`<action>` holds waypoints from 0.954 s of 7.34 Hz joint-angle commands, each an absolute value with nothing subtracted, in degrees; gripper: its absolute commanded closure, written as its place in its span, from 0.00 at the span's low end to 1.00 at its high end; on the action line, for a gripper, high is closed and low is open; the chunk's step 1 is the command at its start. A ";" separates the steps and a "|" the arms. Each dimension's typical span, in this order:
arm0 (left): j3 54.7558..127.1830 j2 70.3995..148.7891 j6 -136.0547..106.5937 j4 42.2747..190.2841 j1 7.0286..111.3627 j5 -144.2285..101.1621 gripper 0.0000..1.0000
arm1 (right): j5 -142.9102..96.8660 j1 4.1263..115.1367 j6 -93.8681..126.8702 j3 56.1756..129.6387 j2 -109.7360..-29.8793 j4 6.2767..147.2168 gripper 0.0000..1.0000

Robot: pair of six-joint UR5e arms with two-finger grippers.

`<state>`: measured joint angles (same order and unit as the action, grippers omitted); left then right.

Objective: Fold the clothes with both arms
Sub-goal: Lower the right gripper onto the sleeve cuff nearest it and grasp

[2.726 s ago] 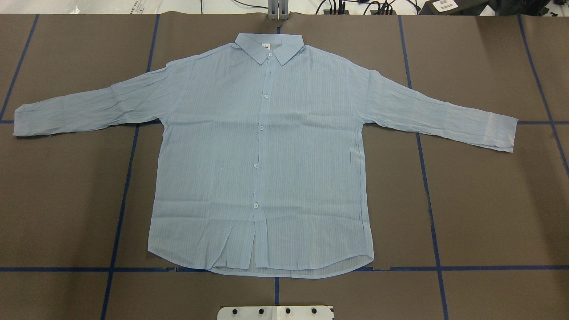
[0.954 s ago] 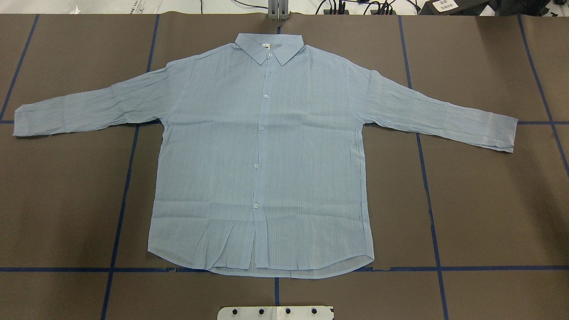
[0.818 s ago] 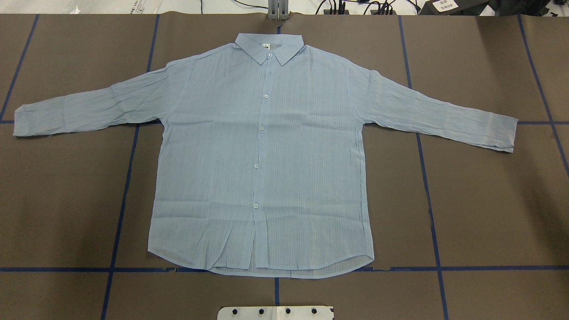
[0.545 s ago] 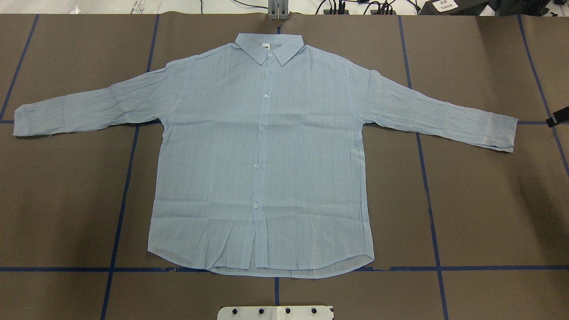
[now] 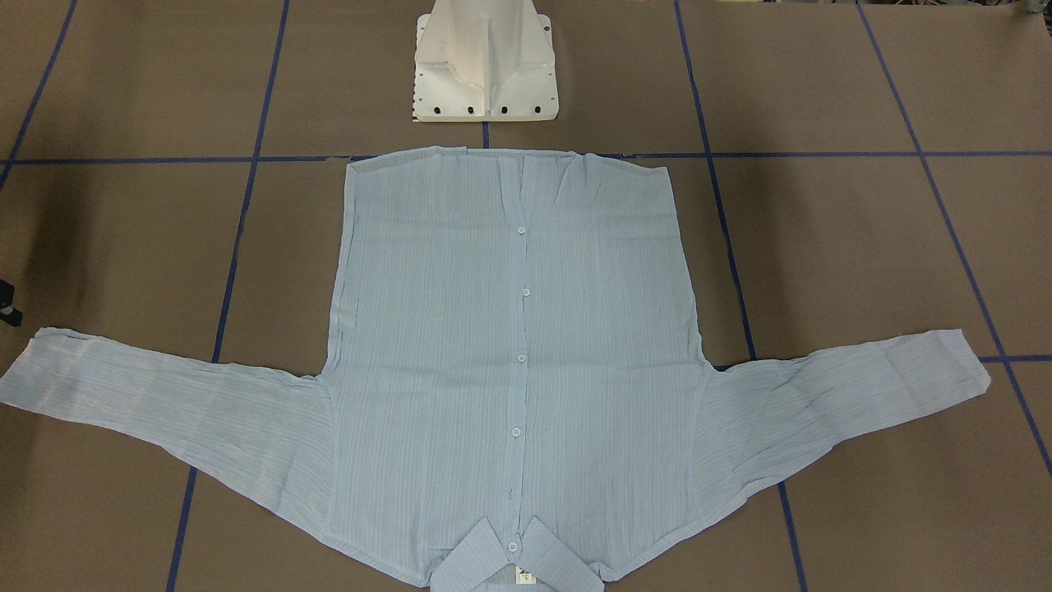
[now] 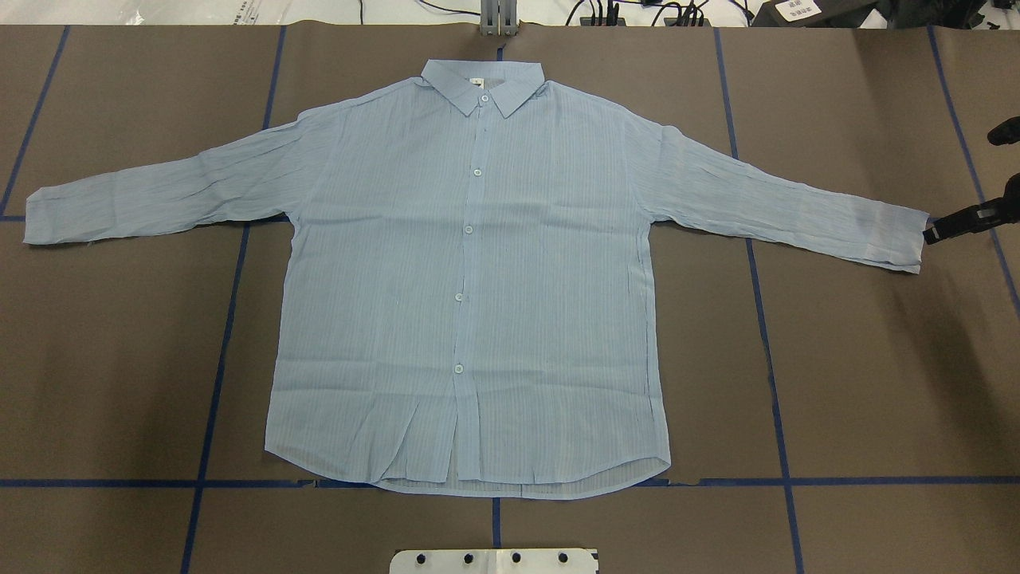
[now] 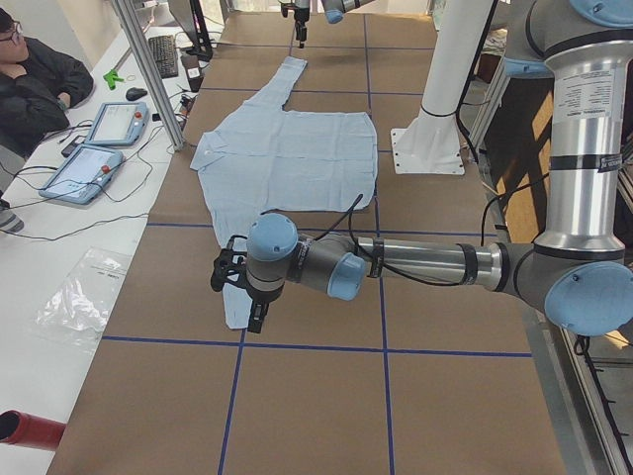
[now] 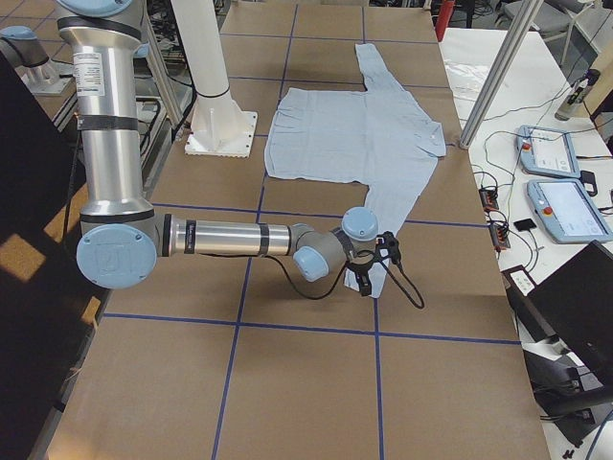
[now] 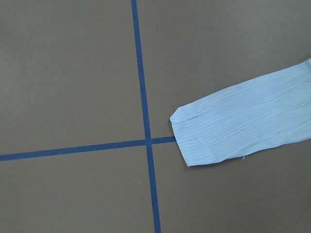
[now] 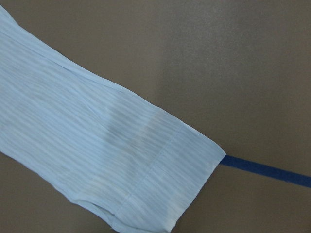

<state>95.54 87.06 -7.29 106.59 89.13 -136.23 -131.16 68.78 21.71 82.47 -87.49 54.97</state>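
Straight out in front of the white pedestal base point(image 5: 485, 74), we have the light blue, finely striped button-up shirt point(image 6: 470, 279). It lies flat and face up on the brown paper-covered table point(image 6: 861, 383), buttoned down the middle. Its hem is the edge nearest the pedestal and its collar point(image 6: 482, 84) the edge farthest from it. Both long sleeves are spread wide to the pedestal's two sides. Dark blue tape lines point(image 6: 215, 375) cross the table, and one passes under the hem on the pedestal's side.

Out to the pedestal's right, the grey-and-silver right arm point(image 8: 230, 238) stretches low over the table. Its black right gripper point(image 6: 948, 226) sits right at the end of the right cuff point(image 6: 904, 239), a little above the cloth and not touching it. Its wrist camera looks down on that cuff with no fingers in shot, so we cannot tell whether the jaws are apart or together.

Over to the pedestal's left, the left arm point(image 7: 425, 262) reaches out likewise. The left gripper point(image 7: 253, 315) hangs over the end of the left cuff point(image 9: 204, 136). Only the side camera catches it, so here too we cannot tell how the jaws stand.
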 commanded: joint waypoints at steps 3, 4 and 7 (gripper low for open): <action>95.89 86.84 -7.56 107.84 89.12 -136.49 0.00 | -129.21 65.48 23.20 76.30 -83.85 54.58 0.05; 95.98 86.84 -7.56 107.84 89.12 -136.58 0.00 | -128.68 64.43 23.20 75.94 -83.76 54.58 0.06; 95.98 86.75 -7.56 107.84 89.12 -136.58 0.00 | -128.67 64.34 23.20 75.67 -82.97 54.67 0.26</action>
<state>95.97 86.78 -7.56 107.84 89.12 -136.54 -128.65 64.40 23.20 75.76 -83.18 54.64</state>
